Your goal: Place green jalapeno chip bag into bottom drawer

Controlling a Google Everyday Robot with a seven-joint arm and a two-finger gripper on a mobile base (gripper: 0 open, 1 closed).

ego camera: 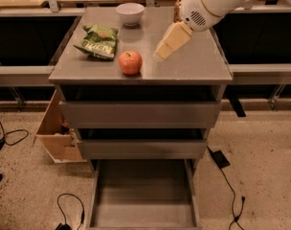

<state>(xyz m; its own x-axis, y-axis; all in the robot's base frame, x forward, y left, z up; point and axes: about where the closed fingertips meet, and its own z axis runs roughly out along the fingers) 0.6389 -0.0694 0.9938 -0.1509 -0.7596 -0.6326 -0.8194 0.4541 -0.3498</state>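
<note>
The green jalapeno chip bag (97, 41) lies flat on the left part of the grey cabinet top (193, 63), behind and to the left of a red apple (130, 62). The bottom drawer (143, 195) is pulled out at floor level, showing a bare grey floor. My gripper (161, 55) hangs from the white arm above the middle of the cabinet top, to the right of the apple and well to the right of the bag. It holds nothing.
A white bowl (129, 12) stands at the back of the top. A brown can is mostly hidden behind the arm. Two higher drawers (140, 114) stand slightly open. A cardboard box (57, 131) sits left of the cabinet. Cables (227, 176) lie on the floor.
</note>
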